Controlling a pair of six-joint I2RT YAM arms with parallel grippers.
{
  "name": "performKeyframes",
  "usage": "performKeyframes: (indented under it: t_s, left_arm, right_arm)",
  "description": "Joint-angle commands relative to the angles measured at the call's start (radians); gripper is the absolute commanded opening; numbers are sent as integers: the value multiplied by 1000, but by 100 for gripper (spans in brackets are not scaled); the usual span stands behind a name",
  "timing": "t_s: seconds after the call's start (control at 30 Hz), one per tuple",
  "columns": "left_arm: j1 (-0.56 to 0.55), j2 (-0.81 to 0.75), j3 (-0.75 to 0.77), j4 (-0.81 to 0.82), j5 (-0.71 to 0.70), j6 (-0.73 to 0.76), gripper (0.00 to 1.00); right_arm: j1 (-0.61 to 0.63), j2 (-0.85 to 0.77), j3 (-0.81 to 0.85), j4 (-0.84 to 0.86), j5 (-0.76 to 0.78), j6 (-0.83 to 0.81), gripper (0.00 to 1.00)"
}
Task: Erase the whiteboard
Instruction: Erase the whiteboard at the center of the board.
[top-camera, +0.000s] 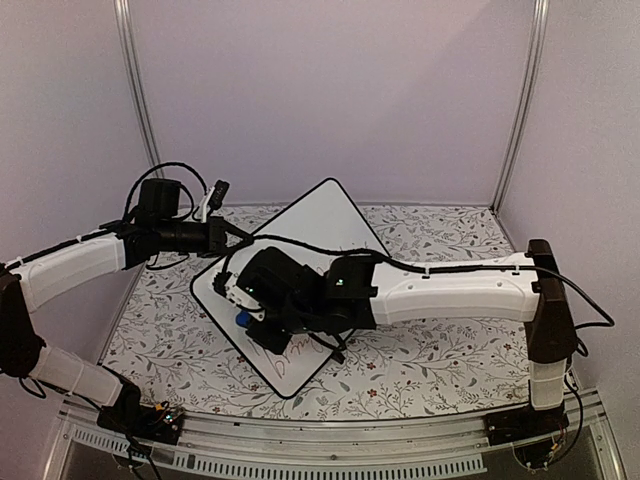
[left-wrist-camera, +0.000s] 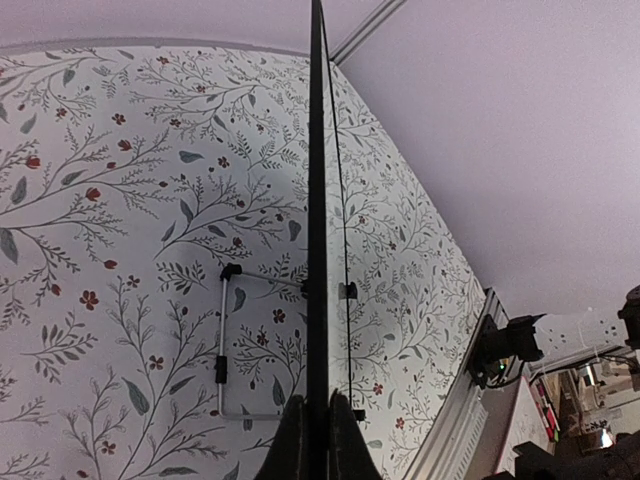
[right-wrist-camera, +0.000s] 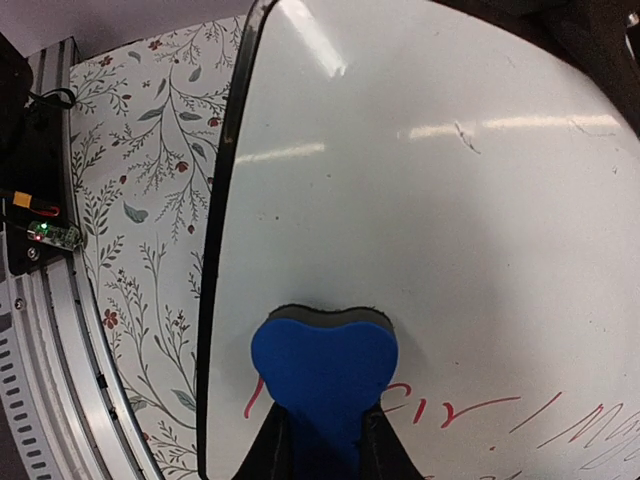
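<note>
From the top camera, the large white rectangular whiteboard with a thin black rim (top-camera: 322, 218) was held up corner-on like a diamond above the floral-patterned table cover (top-camera: 440, 365), roughly midway between the two arms. The left gripper (top-camera: 232, 234) met the board's upper-left edge. The right gripper (top-camera: 244, 316) was over the board's lower-left part, with a small blue eraser block (top-camera: 242, 321) between its fingers and red handwritten marker strokes (top-camera: 300, 345) just beside it.

In the left wrist view the board appeared edge-on as a thin dark line running up from the fingers, which were pinched tight on its rim. A thin metal wire stand (left-wrist-camera: 221, 335) showed against the cover beside that edge.

In the right wrist view the fingers were clamped narrow on the eraser, whose dark pad pressed against the white surface — right at the start of the red writing. The rest of the board above the eraser was nearly bare, with only faint marks. A ribbed aluminium rail (right-wrist-camera: 55, 370) ran along the left.
</note>
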Motion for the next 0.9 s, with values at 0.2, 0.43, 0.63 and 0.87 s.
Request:
performKeyframes:
  t_s: [0.2,0.43,0.63,0.87]
  left_arm:
    - [-13,4,11,7,3,21,0]
    - [-14,8,11,7,5,19,0]
    - [-14,6,11,7,3,19,0]
    - [-14,6,11,6,4,19,0]
  right_arm:
    - [11,60,89,-13,1,-28,4]
    - [26,57,4,4,-37,-3,4]
    - [34,44,-60,5,-39,10,4]
    - [36,35,-111,-4,-43,52,3]
